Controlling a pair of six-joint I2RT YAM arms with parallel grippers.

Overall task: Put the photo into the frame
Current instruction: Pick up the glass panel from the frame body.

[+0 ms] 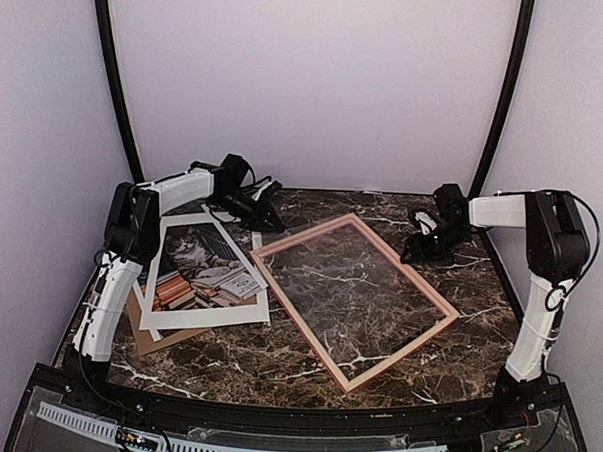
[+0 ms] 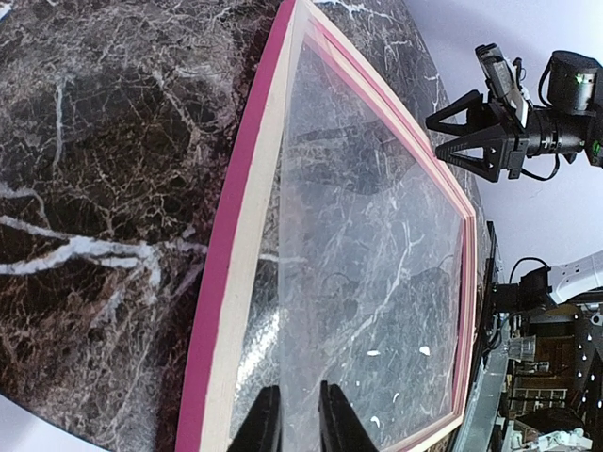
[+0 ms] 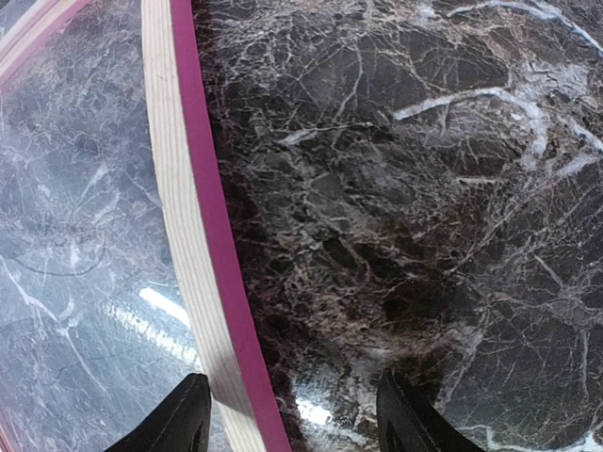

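The pink-faced wooden frame (image 1: pixel 299 320) lies flat and tilted in the middle of the marble table. The cat photo (image 1: pixel 204 272) lies at the left on a white mat. My left gripper (image 1: pixel 272 225) is at the frame's far left corner. In the left wrist view its fingers (image 2: pixel 300 419) stand almost together, pinching the edge of a clear pane (image 2: pixel 377 245) that is raised off the frame (image 2: pixel 236 235). My right gripper (image 1: pixel 421 249) is open and empty by the frame's far right side. In the right wrist view (image 3: pixel 297 424) the frame's side (image 3: pixel 179 188) runs just inside its left finger.
A white mat (image 1: pixel 212 317) with a cut-out window lies under the photo, and a brown backing board (image 1: pixel 151 340) lies under the mat at the table's left edge. The right arm's gripper (image 2: pixel 476 137) shows across the frame in the left wrist view. Walls enclose three sides.
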